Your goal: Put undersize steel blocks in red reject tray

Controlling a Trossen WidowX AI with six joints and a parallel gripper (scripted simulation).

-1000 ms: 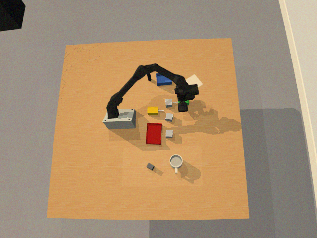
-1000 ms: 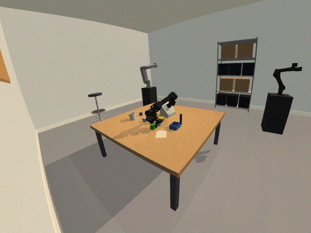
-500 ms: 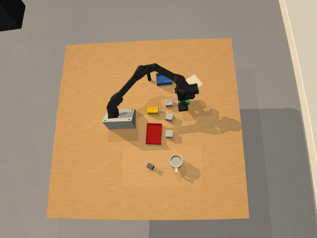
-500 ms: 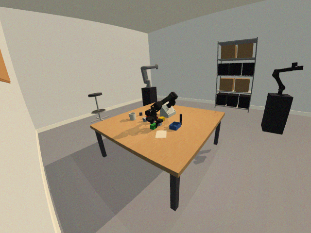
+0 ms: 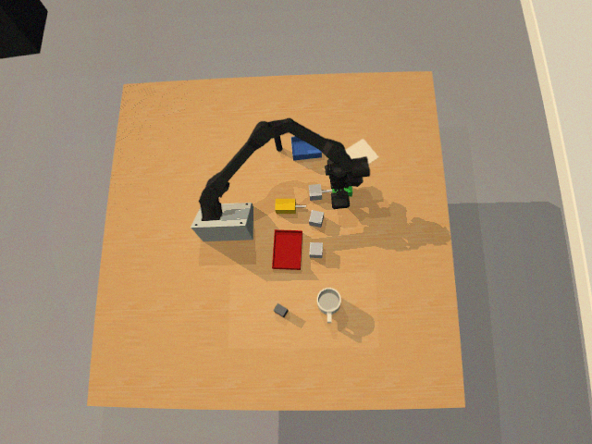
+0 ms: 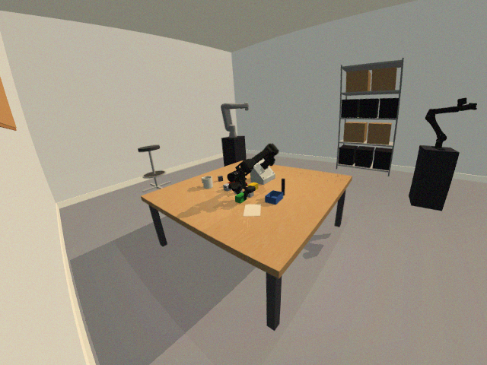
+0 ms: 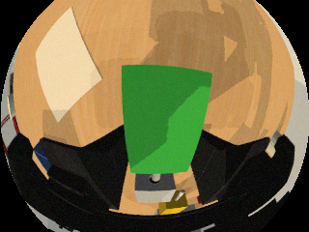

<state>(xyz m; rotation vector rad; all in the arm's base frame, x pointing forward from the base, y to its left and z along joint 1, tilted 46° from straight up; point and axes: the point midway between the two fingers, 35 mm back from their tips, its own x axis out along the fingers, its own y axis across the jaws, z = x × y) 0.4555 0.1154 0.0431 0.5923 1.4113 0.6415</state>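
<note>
- Fingers: the black parallel-jaw gripper (image 5: 340,191) (image 6: 244,192) (image 7: 157,126) is clenched on the handle of the green GO gauge (image 5: 349,191) (image 6: 240,197) (image 7: 166,116), one finger at each side.
- Ahead of the fingers: the gauge's slim metal pin (image 5: 326,191) (image 7: 155,178) points at the nearest grey steel block (image 5: 314,191) (image 6: 250,194) (image 7: 152,195) and meets its bored face. A length of pin shows between handle and block; whether the tip has entered the bore cannot be told.
- Step in hand, as judged: gauging this nearest block. Verdict open.
- Beyond that block, towards the arm's base: the yellow block-handled gauge (image 5: 285,205) (image 6: 253,185) (image 7: 173,211), lying unheld.
- Off to one side of the fingers: the middle steel block (image 5: 315,217), slightly turned, then the farthest steel block (image 5: 315,249) (image 6: 227,186), beside the red reject tray (image 5: 287,250). No block lies in that tray; no reject is recorded there.
- Next move called for: a straight, gentle push along the bore. Full entry passes the block, which stays put; a firm stop marks it undersize.
- Risk: a skewed pin could jam or shove the block, giving a false reject. Confirm alignment before judging.
</note>
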